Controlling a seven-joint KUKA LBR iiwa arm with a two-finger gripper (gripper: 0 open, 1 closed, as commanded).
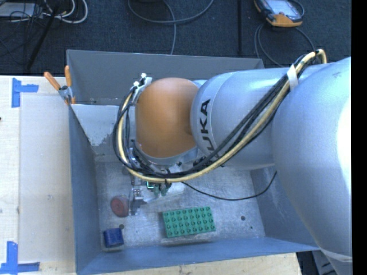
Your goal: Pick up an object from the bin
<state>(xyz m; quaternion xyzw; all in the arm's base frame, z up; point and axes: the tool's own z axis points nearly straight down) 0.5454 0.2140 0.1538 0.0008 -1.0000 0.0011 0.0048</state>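
Note:
My gripper (pixel 136 200) hangs below the orange wrist cover, low over the bin floor in the left half of the bin. Just to its left, almost touching it, lies a small round reddish-brown thing (pixel 119 206). A flat green studded plate (pixel 188 221) lies on the floor to the gripper's lower right, apart from it. A small blue block (pixel 113 237) sits in the bin's front left corner, well below the gripper.
The arm and its cables cover the bin's middle and right side. The bin's left wall slopes down close beside the reddish-brown thing.

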